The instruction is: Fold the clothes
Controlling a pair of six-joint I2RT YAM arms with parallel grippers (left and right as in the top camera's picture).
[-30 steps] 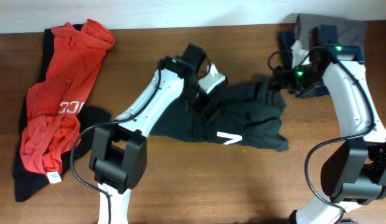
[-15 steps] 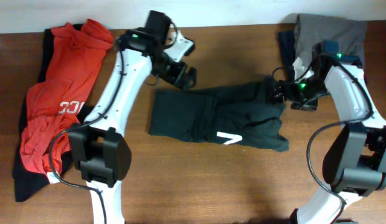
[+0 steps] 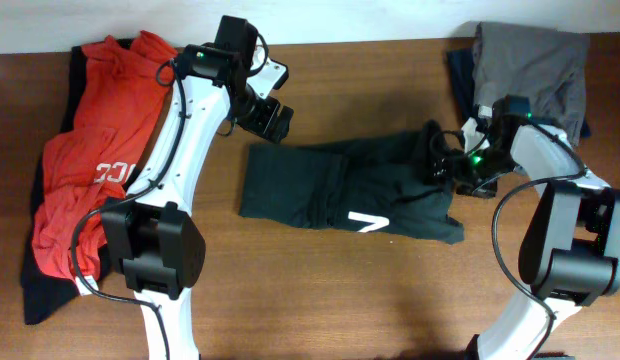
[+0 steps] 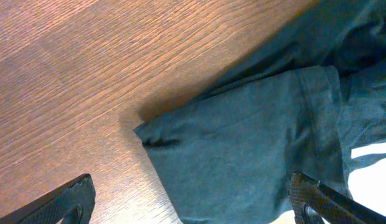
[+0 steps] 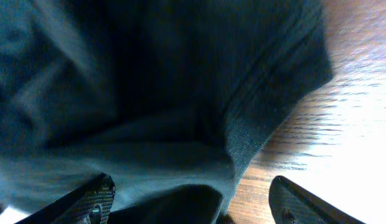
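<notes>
A black T-shirt (image 3: 350, 195) with a white mark lies crumpled and partly folded at the table's middle. My left gripper (image 3: 270, 116) hovers open just beyond its back-left corner; in the left wrist view that corner (image 4: 243, 143) lies below and between the spread fingertips (image 4: 73, 198), untouched. At the shirt's right edge my right gripper (image 3: 446, 165) stands open low over the cloth. The right wrist view shows the dark hem (image 5: 255, 124) between the wide fingers (image 5: 96, 198), not pinched. A red T-shirt (image 3: 95, 150) with white letters lies far left.
The red shirt rests on another black garment (image 3: 45, 285) at the left edge. A grey and dark blue pile of clothes (image 3: 535, 60) sits at the back right corner, close behind the right arm. Bare wooden table (image 3: 320, 290) shows in front.
The left arm has risen from the black shirt's top and swung back-left, and the shirt's left part now lies flat. The right gripper has dropped to the right edge and opened wider.
</notes>
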